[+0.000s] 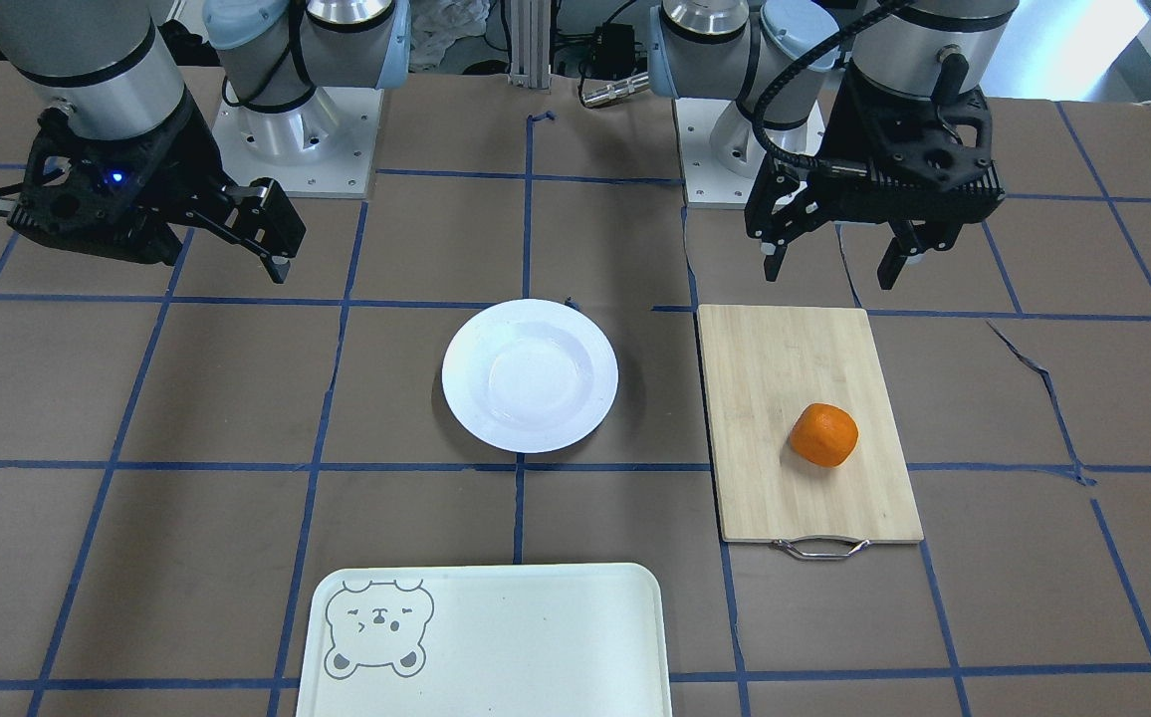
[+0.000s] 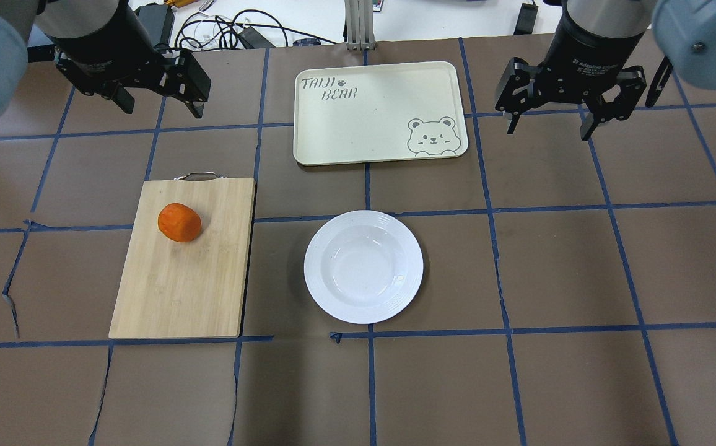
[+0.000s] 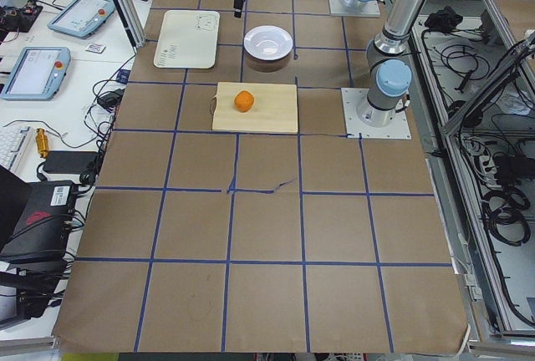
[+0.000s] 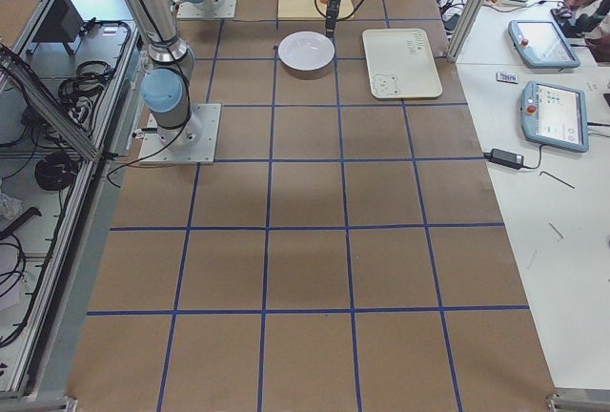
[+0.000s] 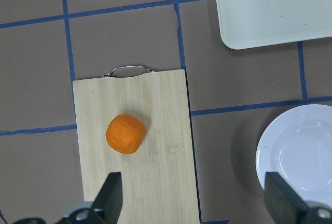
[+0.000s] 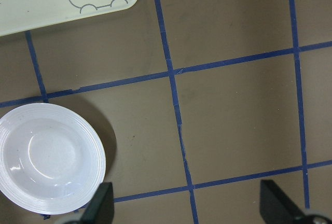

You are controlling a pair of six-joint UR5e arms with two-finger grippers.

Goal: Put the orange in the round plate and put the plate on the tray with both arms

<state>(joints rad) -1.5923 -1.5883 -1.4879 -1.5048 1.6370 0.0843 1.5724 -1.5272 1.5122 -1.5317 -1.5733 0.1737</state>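
While both claws hang spread, the dimpled orange (image 2: pixel 179 222) rests on smooth bamboo board (image 2: pixel 183 279).

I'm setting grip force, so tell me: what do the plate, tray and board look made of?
The round plate: glossy white, likely ceramic, judging by its highlights. The tray: matte cream, probably plastic, with a printed bear. The cutting board: pale grained strips, apparently bamboo, with a metal handle.

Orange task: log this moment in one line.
orange on cutting board | plate empty | tray empty | left gripper open | right gripper open
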